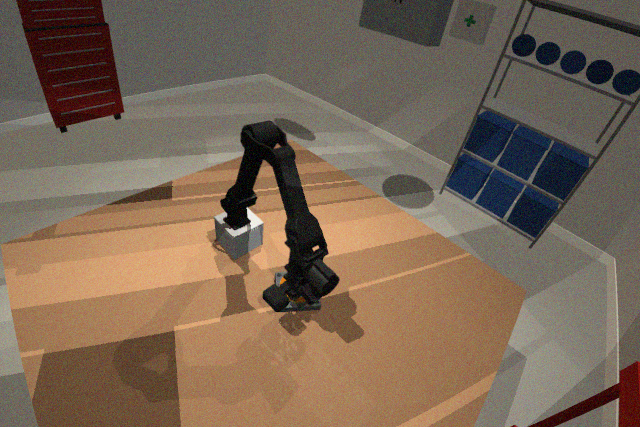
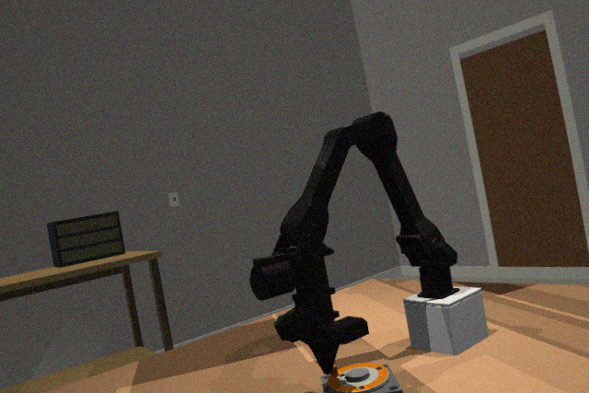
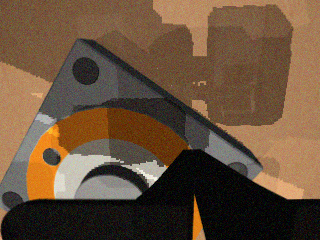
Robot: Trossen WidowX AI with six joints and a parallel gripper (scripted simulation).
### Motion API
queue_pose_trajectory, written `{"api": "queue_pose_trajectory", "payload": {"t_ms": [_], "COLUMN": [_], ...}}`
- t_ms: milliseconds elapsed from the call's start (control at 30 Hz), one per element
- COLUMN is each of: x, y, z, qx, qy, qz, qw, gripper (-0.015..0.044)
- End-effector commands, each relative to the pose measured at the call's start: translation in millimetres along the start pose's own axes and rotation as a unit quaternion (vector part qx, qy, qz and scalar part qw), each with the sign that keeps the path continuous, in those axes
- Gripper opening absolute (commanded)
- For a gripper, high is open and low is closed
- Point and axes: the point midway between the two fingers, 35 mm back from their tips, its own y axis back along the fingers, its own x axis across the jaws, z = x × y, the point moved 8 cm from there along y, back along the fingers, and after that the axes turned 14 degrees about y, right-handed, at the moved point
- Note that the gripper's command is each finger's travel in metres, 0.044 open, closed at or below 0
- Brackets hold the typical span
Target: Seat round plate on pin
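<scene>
The round plate, an orange ring (image 2: 383,375) (image 3: 85,127) around a pale centre, sits around the grey post (image 2: 356,374) (image 3: 110,189) on the square dark grey base (image 2: 390,381) (image 3: 100,90). My gripper (image 2: 328,370) (image 3: 191,158) is shut, its fingertips low at the plate's rim. Whether they touch it I cannot tell. A shaded orange piece beside the tips in the exterior view may be the tab. A small hole (image 3: 51,156) shows in the ring at left in the wrist view. The pin cannot be made out, and whether the plate lies flat is unclear. In the top view my arm hides most of it.
The arm's pale box-shaped mount (image 1: 238,240) (image 2: 444,324) stands on the wooden surface (image 1: 413,308) behind the base. A red drawer cabinet (image 1: 72,55), a rack with blue bins (image 1: 524,151) and a side table (image 2: 95,262) stand farther off.
</scene>
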Motion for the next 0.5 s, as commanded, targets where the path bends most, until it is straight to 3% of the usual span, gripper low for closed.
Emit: {"api": "queue_pose_trajectory", "payload": {"t_ms": [0, 467], "x": [-2, -3], "y": [0, 1], "z": [-8, -25], "qx": [0.003, 0.003], "qy": [0.000, 0.000], "qz": [-0.001, -0.001], "qw": [1.000, 1.000], "gripper": [0.0000, 0.0000]}}
